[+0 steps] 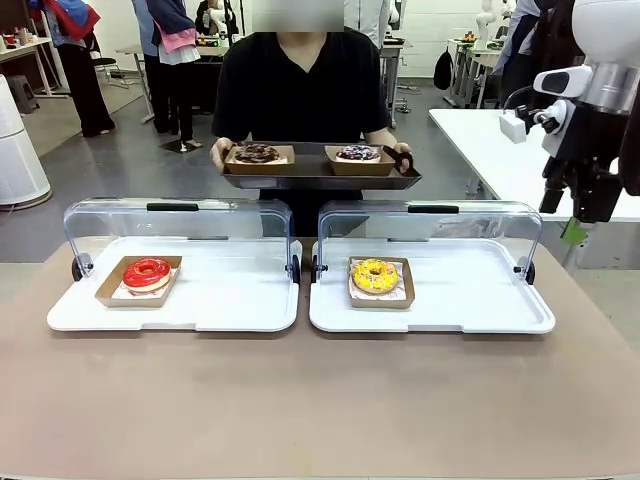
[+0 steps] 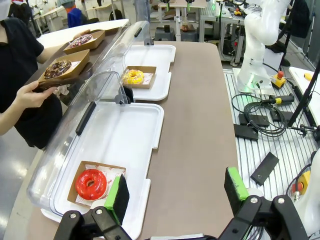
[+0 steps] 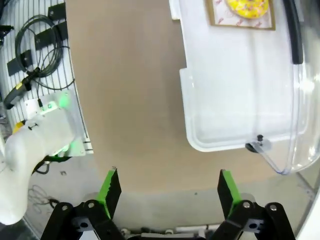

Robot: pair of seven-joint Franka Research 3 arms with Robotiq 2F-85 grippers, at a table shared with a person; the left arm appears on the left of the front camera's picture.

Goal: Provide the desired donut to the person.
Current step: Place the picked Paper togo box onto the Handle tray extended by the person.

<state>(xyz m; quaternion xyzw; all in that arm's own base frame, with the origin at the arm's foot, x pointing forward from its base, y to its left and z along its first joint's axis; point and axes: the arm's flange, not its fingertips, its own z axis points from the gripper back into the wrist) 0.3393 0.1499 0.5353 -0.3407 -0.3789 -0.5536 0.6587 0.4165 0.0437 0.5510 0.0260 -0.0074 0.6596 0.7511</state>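
A red-glazed donut (image 1: pixel 147 273) (image 2: pixel 91 183) lies in a cardboard sleeve on the left white tray (image 1: pixel 230 300). A yellow donut (image 1: pixel 375 275) (image 2: pixel 133 76) (image 3: pixel 247 7) lies likewise on the right white tray (image 1: pixel 470 300). Both clear lids stand raised. I cannot tell which donut is the desired one. The person (image 1: pixel 300 85) stands at the far side holding a dark tray (image 1: pixel 320 178) (image 2: pixel 47 81) with two dark donuts (image 1: pixel 256 153) (image 1: pixel 358 153). My left gripper (image 2: pixel 176 191) hovers open off past the table's left end. My right gripper (image 3: pixel 168 186) is open over bare table beside the right tray.
The right arm (image 1: pixel 585 130) hangs high at the table's right end. Its base (image 2: pixel 257 45), cables and a black box lie on the slatted bench beside the table. The brown tabletop (image 1: pixel 320 400) spreads in front of the trays. Other people and tables stand behind the person.
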